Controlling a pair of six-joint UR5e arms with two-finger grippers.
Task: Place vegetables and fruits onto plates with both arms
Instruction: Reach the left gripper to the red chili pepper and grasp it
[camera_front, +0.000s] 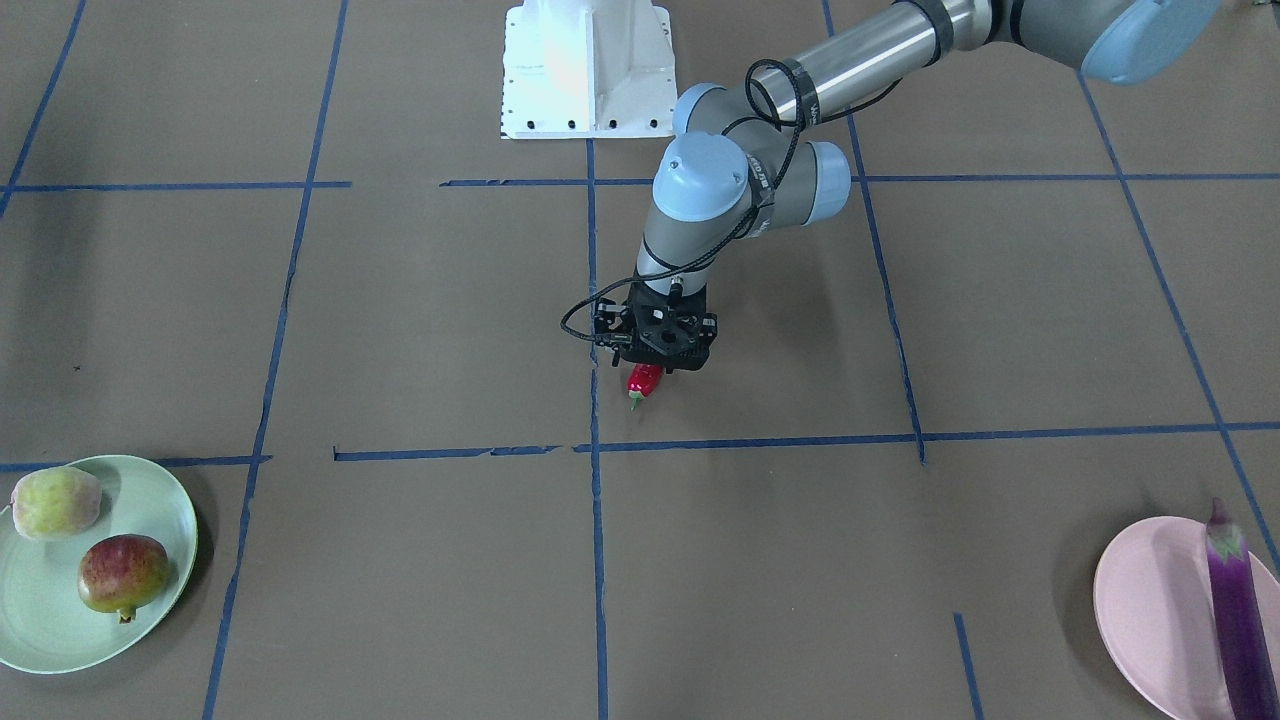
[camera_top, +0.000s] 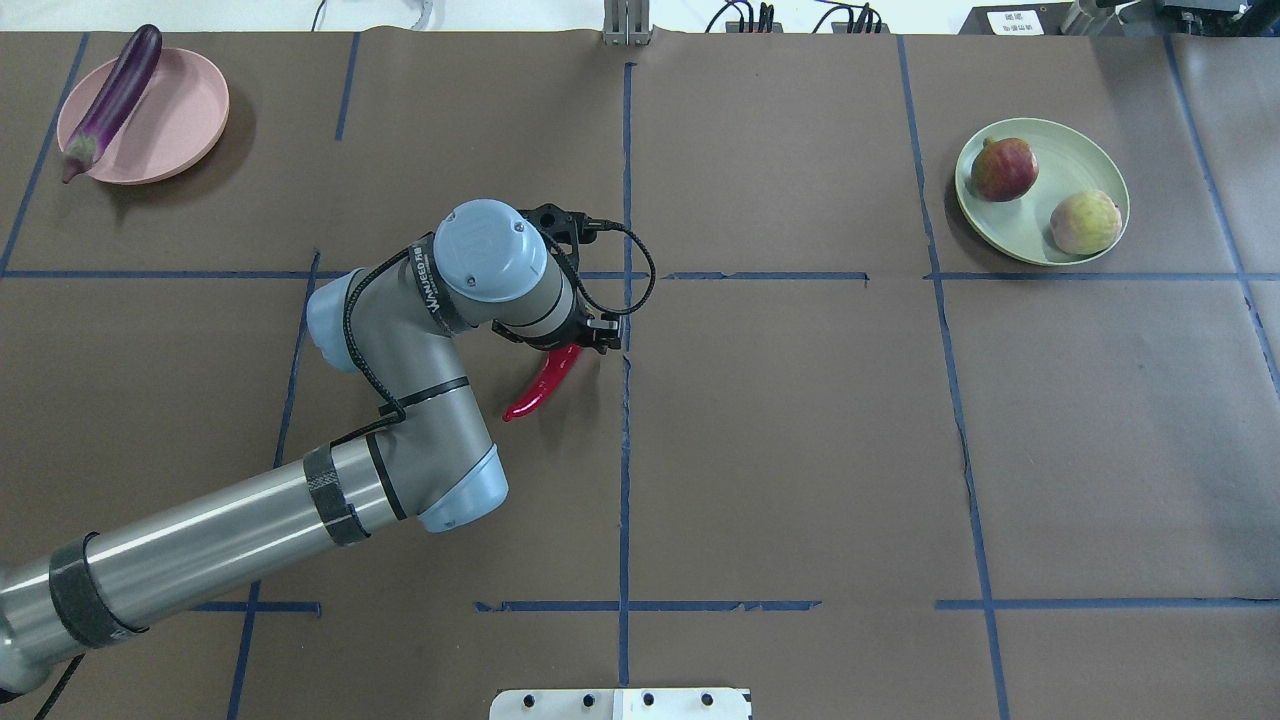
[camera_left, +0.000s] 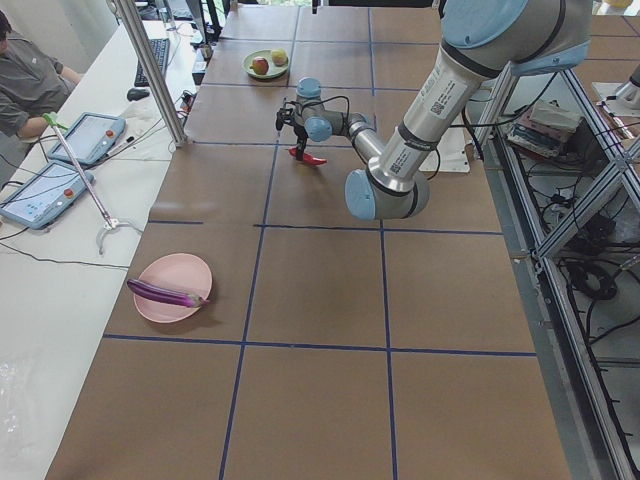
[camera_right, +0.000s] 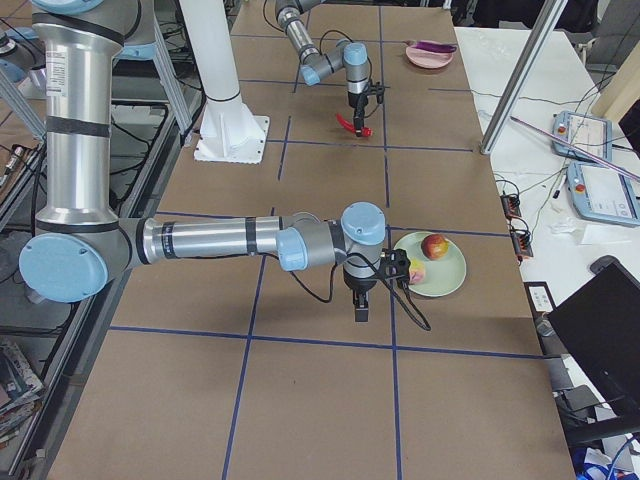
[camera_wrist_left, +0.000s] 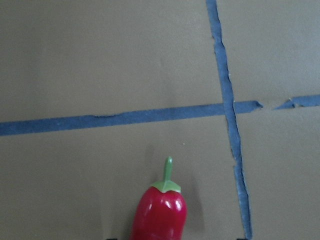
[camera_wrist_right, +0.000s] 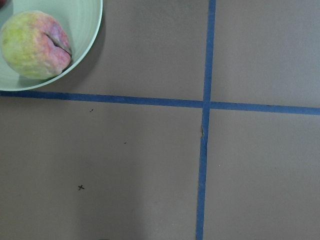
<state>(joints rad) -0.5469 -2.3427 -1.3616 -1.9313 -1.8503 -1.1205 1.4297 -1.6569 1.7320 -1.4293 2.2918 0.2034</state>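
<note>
My left gripper (camera_front: 655, 352) is near the table's middle, closing on the red chili pepper (camera_front: 643, 382). The chili lies on the table, its green stem (camera_wrist_left: 168, 170) pointing forward in the left wrist view. The purple eggplant (camera_top: 115, 92) lies on the pink plate (camera_top: 175, 110). Both fruits, the pale green-pink one (camera_top: 1085, 222) and the red-blushed one (camera_top: 1004, 168), sit on the mint green plate (camera_top: 1065, 160). My right gripper (camera_right: 360, 303) shows plainly only in the exterior right view, beside the green plate. It is open.
The white base block (camera_front: 587, 65) stands at the robot's edge. Blue tape lines (camera_top: 625, 450) cross the brown table cover. An operator (camera_left: 25, 85) and tablets (camera_left: 45, 190) are at a side table beyond a metal pole (camera_left: 150, 70).
</note>
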